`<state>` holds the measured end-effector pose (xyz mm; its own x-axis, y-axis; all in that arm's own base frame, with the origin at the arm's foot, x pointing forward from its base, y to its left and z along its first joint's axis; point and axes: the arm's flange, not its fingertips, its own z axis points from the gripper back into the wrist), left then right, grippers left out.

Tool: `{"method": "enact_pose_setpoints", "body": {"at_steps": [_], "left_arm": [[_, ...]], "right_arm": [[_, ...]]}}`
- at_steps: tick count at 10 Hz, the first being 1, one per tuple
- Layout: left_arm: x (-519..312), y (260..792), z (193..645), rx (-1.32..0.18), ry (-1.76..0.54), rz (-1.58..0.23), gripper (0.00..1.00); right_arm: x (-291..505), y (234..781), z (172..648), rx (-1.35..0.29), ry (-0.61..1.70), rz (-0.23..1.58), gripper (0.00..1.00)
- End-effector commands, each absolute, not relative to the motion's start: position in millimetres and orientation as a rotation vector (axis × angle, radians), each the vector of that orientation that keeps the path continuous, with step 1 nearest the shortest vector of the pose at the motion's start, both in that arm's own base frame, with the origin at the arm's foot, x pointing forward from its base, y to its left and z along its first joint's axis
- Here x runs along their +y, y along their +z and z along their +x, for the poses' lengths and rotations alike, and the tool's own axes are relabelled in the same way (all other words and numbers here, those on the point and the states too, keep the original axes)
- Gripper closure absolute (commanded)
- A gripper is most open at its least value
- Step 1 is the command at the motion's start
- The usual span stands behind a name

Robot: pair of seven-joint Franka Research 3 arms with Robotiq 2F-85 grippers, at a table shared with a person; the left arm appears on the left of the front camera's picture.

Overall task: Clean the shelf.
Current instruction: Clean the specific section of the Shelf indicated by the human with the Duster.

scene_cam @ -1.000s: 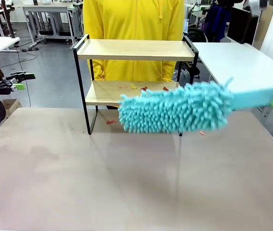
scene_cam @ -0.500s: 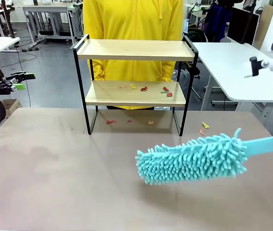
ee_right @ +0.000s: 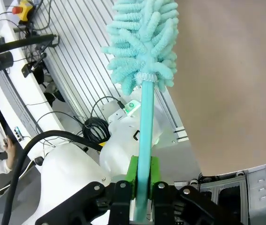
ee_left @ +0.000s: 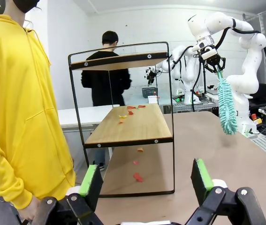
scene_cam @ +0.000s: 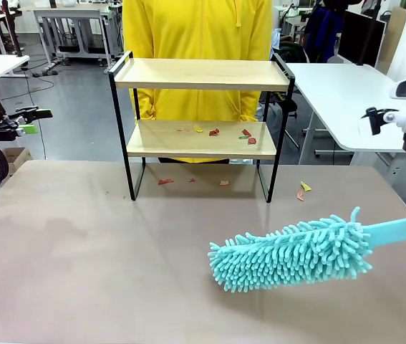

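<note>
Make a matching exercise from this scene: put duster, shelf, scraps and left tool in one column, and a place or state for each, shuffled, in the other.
1 duster
2 shelf
3 scraps
4 left tool

A open, holding nothing
B scattered on the shelf and the table
C gripped by its handle in the right tool
D standing near the table's far edge

Pairs: 1-C, 2-D, 3-B, 4-A

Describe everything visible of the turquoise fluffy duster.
The turquoise fluffy duster has a long head of soft chenille-like strands on a flat turquoise plastic handle. The right end effector is shut on the handle's end. The head lies nearly level, low over the beige table, apart from the wooden two-tier shelf.
</note>
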<state>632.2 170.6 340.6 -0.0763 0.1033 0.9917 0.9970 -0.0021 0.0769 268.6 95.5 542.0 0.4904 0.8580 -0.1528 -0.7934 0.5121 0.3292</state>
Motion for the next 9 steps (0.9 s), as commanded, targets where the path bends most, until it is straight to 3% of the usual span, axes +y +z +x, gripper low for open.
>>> {"method": "enact_pose_setpoints", "body": {"at_steps": [1, 9], "left_arm": [[170.3, 343.3, 630.6, -1.34, -1.218, -1.246, 0.0], [170.3, 343.3, 630.6, -1.34, -1.218, -1.246, 0.0]], "right_arm": [[95.9, 545.5, 267.6, 0.313, 1.015, 0.233, 0.87], [95.9, 545.5, 267.6, 0.313, 1.015, 0.233, 0.87]]}}
